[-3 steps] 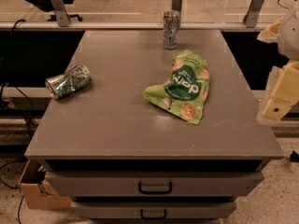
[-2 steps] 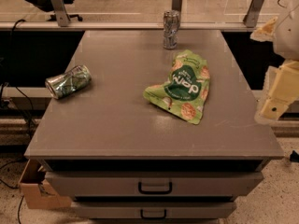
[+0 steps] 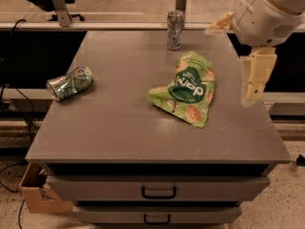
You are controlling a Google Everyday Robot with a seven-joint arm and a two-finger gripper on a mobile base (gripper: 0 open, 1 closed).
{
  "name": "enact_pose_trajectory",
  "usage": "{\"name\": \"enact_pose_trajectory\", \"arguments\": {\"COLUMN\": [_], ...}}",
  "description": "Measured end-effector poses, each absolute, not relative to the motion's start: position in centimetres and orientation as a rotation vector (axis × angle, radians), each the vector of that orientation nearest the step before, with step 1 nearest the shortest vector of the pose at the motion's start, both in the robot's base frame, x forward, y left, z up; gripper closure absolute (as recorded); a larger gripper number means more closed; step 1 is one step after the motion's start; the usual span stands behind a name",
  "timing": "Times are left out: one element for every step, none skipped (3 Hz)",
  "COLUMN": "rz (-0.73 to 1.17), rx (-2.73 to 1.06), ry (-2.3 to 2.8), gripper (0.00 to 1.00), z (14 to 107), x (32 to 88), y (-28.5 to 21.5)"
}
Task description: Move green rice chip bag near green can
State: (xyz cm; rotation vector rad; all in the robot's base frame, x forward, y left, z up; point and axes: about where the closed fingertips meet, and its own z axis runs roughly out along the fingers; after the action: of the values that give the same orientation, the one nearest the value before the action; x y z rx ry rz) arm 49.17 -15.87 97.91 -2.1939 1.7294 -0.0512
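the gripper (image 3: 255, 80) hangs at the right edge of the grey table (image 3: 119, 132), well above its surface, a cream-coloured piece pointing down from the big rounded white arm (image 3: 271, 11) that comes in from the upper right corner. from this view it cannot be told whether the gripper is open or closed, and it holds nothing that can be seen. the green rice chip bag (image 3: 187, 90) lies flat on the table to the gripper's left, near it but apart from it, crinkled, with its dark green round logo facing up and its narrower end pointing toward the far edge. farther from the gripper, beyond the bag's far end and close to the table's back edge, a silver-grey dented can (image 3: 175, 30) stands upright. the green can (image 3: 70, 83) is well apart from the gripper, across the whole table at the left edge, lying on its side with one silver end turned toward the front left. the bag lies between the gripper and the green can, much closer to the gripper. below the tabletop are two drawers (image 3: 157, 190) with dark handles, and a cardboard box (image 3: 35, 192) sits on the floor at the lower left.
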Motion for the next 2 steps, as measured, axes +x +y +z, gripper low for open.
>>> {"name": "enact_pose_trajectory", "arguments": {"rz": [-0.044,-0.085], "rx": [-2.465,-2.530], "ry": [1.513,1.394], "gripper": [0.00,0.00], "z": [95.39,95.27], "x": [51.93,52.64], "y": [-14.63,-14.46]}}
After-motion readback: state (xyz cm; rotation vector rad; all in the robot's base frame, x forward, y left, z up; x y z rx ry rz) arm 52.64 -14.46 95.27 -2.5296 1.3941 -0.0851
